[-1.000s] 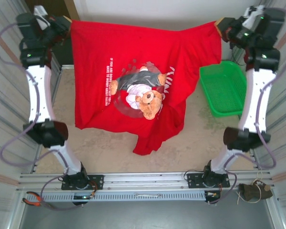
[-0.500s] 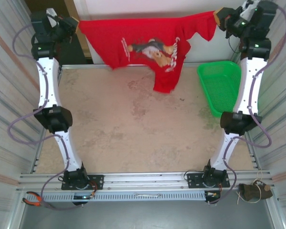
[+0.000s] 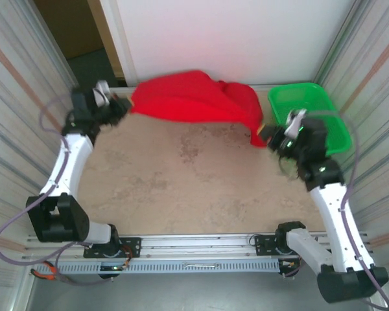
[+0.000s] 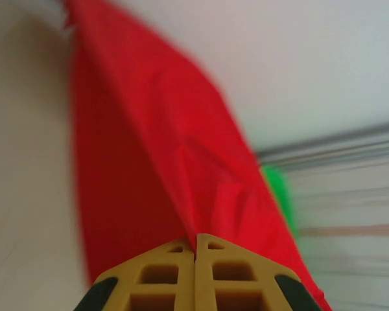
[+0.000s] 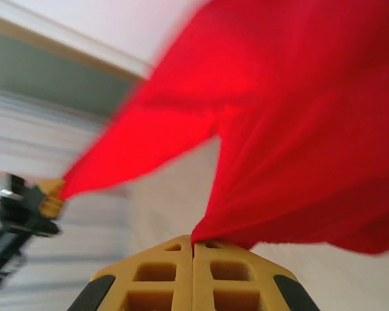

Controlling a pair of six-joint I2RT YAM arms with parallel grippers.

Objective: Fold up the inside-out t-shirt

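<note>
Gripping the inside-out t-shirt (image 3: pixel 188 98) at both ends, we hold it stretched along the far edge of the table (image 3: pixel 181 181), the red cloth bunched and sagging between our arms (it is blurred in both wrist views). Our left gripper (image 3: pixel 121 107) is clamped on the left end. Our right gripper (image 3: pixel 268 135) pinches the right end just beside the green basket (image 3: pixel 311 110). In each wrist view, the yellow fingers (image 4: pixel 168 272) press together with cloth emerging between them.
</note>
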